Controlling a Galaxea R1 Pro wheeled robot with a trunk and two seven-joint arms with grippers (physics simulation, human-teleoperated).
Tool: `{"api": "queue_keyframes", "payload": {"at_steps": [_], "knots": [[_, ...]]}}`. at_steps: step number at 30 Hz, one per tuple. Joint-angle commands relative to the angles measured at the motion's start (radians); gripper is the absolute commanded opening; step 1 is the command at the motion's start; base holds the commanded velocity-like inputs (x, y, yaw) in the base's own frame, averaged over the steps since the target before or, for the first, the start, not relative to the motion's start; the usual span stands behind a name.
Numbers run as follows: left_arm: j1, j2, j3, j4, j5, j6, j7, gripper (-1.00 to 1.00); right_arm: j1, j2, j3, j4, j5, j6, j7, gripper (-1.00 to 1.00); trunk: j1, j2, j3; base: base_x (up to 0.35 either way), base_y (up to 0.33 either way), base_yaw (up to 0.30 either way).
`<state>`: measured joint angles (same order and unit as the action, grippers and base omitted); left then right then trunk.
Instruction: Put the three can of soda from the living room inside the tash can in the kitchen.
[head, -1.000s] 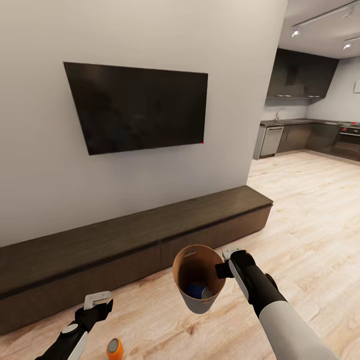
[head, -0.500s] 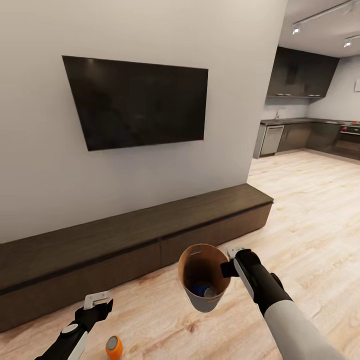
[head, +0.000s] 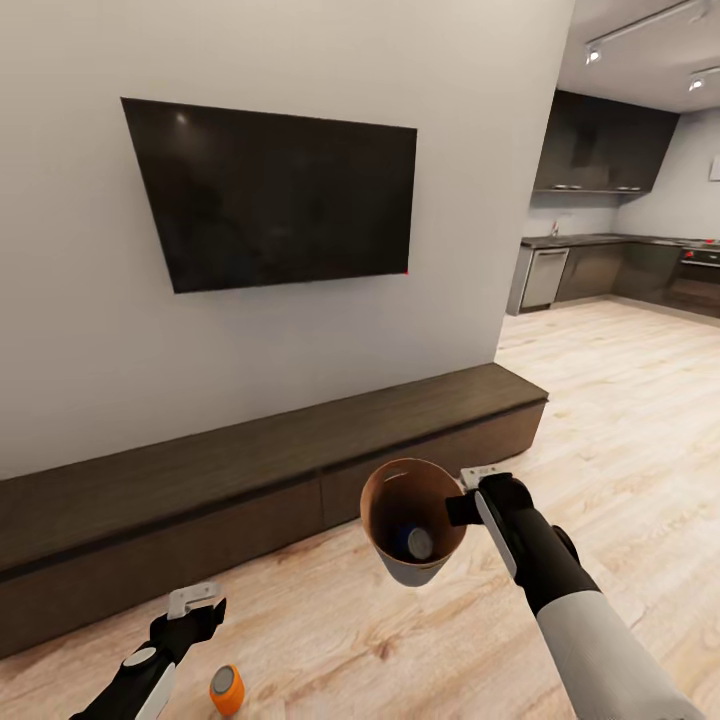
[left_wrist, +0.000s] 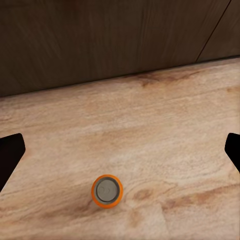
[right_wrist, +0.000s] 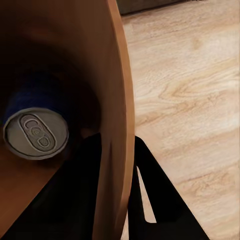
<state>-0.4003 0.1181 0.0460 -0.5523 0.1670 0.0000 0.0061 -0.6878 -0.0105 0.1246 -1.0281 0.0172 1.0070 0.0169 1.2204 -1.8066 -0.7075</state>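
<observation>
Hovering low at the near left, the left gripper (head: 197, 602) hangs above the pale plank floor (head: 620, 420) with its fingers spread wide apart and empty. An orange soda can (head: 226, 689) stands upright on the floor just near of it; in the left wrist view this can (left_wrist: 107, 190) sits between the two finger tips, though farther from the camera than they are.

To take it cleanly, the gripper would likely need to drop straight down until the fingers bracket the can's sides, then close gently so the can does not tip or roll.

Behind, a long low dark-wood cabinet (head: 250, 480) runs along the wall under a wall-mounted television (head: 270, 205).

Right of centre, the right gripper (head: 470, 497) is clamped on the rim of the trash can (head: 412, 525), one finger inside and one outside, holding it off the floor and tilted toward the camera. A dark blue soda can (right_wrist: 35, 120) lies inside at the bottom. The kitchen (head: 620, 260) lies far right.

Counted: one orange can, one blue can, one bucket; any third can is unseen.
</observation>
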Motion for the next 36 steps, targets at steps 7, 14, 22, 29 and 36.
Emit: {"api": "queue_keyframes", "payload": {"at_steps": [7,14,22,29,36], "knots": [[0.001,0.0,0.0,0.0,0.0,0.0,0.0,1.0,-0.033,-0.001,0.0,-0.003,-0.007,0.003,0.003,-1.0,0.027,-0.049,-0.022,0.0,0.0,0.0],[0.0,0.0,0.0,0.0,0.0,0.0,0.0,1.0,-0.057,-0.003,0.0,-0.004,-0.007,0.004,0.003,-1.0,0.054,-0.098,-0.044,0.0,0.0,0.0],[0.001,0.0,0.0,0.0,0.0,0.0,0.0,1.0,-0.065,-0.002,0.0,-0.004,-0.008,0.005,0.003,-1.0,0.081,-0.147,-0.067,0.0,0.0,0.0],[0.0,0.0,-0.002,0.0,0.0,0.0,0.0,1.0,-0.065,-0.002,0.0,-0.004,-0.009,0.005,0.003,-1.0,0.081,-0.147,-0.076,0.0,0.0,0.0],[0.0,0.0,-0.003,0.0,0.0,0.0,0.0,1.0,-0.065,-0.002,0.0,-0.004,-0.01,0.004,0.003,-1.0,0.081,-0.147,-0.087,0.0,0.0,0.0]]}}
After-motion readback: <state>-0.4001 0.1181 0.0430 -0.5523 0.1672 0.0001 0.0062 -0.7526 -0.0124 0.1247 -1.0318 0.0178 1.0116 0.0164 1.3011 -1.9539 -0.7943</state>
